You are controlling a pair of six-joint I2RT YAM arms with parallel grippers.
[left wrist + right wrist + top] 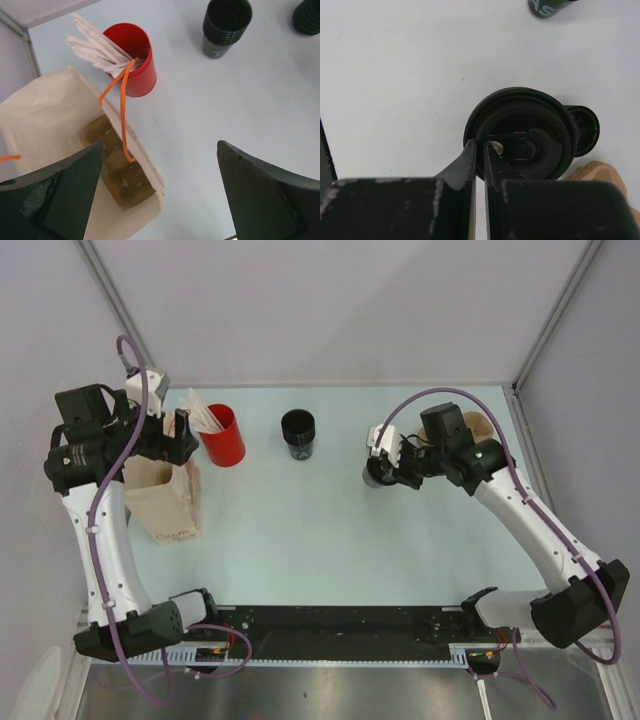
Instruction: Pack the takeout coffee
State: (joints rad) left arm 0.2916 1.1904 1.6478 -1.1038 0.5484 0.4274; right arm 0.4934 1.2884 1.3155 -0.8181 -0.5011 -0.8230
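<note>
takeout coffee (297,433) stands upright on the counter (330,530), in the far middle, between the red cup (226,438) with white sticks (203,410) and my right fingers (465,167), and apart from both. nothing touches it. i judge that it is light and its wall is thin, so it can dent if i press hard. the upper part of the wall has ribs, which should help against slipping. its top looks open and dark inside, and i cannot tell if there is liquid, so i would keep it straight up. the good place to take hold is, i think, around the ribbed wall a little under the rim, with soft pressure, not on the rim itself. my right fingers are almost together and they seem to pinch the edge of another cup with a black top, which looks like a takeout coffee too. a smaller black part (585,129) lies just beside it. my left fingers (60,195) are wide and hold nothing, near the open mouth of the paper bag (45,105). inside the bag a brown tray (120,172) shows, and an orange handle (122,107) rises from the bag edge. for writing: on the side of the takeout coffee, in the right wrist view, i read two white capitals, "as", and the rest is cut by the picture edge. the bag has some print low on its side, but it is too small to read.
</note>
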